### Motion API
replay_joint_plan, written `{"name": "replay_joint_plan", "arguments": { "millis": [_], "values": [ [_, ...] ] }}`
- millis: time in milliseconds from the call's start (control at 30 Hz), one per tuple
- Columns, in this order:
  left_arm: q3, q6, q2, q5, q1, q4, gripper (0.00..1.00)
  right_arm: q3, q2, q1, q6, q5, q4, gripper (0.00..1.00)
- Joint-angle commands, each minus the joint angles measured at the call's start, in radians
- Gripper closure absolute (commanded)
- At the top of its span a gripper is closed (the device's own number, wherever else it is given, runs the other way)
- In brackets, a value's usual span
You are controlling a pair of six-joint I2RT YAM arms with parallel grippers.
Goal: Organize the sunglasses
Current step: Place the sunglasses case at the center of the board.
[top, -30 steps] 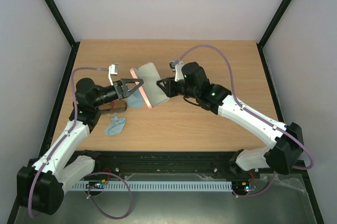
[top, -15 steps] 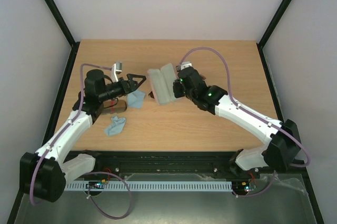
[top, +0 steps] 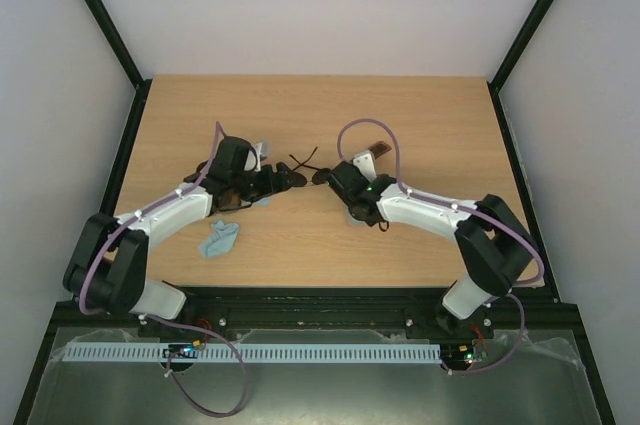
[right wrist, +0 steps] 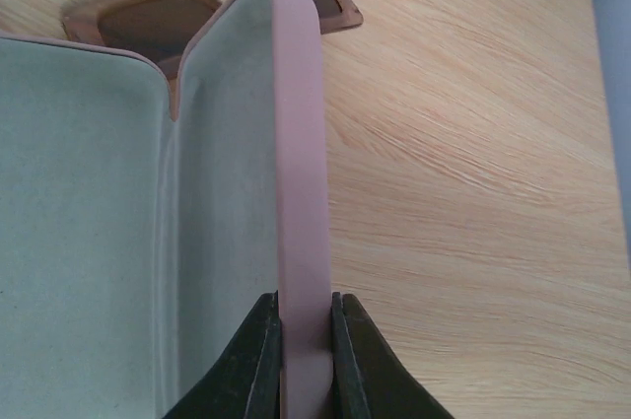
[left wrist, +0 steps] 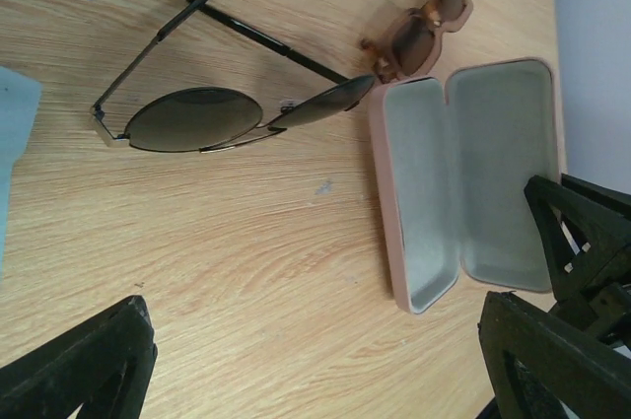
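Note:
The black wire-framed aviator sunglasses lie open on the wood, between the two grippers in the top view. The reddish-brown sunglasses lie beyond them, next to the open pink case, and also show in the top view and the right wrist view. My left gripper is wide open and empty, low over bare wood near the aviators. My right gripper is shut on the rim of the pink case's wall. I can make out only a pale edge of the case in the top view.
A crumpled blue cloth lies near the front left. A second blue cloth lies beside the aviators. The brown oblong case sits under my left forearm. Black frame posts stand at the table's sides.
Both arms have dropped low, and the right gripper has moved back to the right. The pink case, held up between them before, now shows only as a pale edge in the top view. The aviators now show between the grippers.

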Motion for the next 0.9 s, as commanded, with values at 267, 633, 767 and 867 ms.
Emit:
{"name": "replay_joint_plan", "arguments": {
  "millis": [267, 633, 767, 867],
  "values": [
    [0.040, 0.061, 0.032, -0.034, -0.010, -0.043, 0.08, 0.029, 0.135, -0.002, 0.058, 0.165, -0.082, 0.70],
    [0.047, 0.073, 0.032, -0.048, -0.010, -0.059, 0.08, 0.148, 0.008, -0.001, 0.121, 0.071, -0.156, 0.51],
    [0.044, 0.073, 0.013, -0.084, -0.010, -0.070, 0.08, 0.149, -0.028, 0.000, 0.126, -0.148, -0.087, 0.51],
    [0.039, 0.066, -0.002, -0.109, -0.010, -0.073, 0.08, 0.131, -0.014, -0.001, 0.143, -0.387, 0.002, 0.51]
  ]
}}
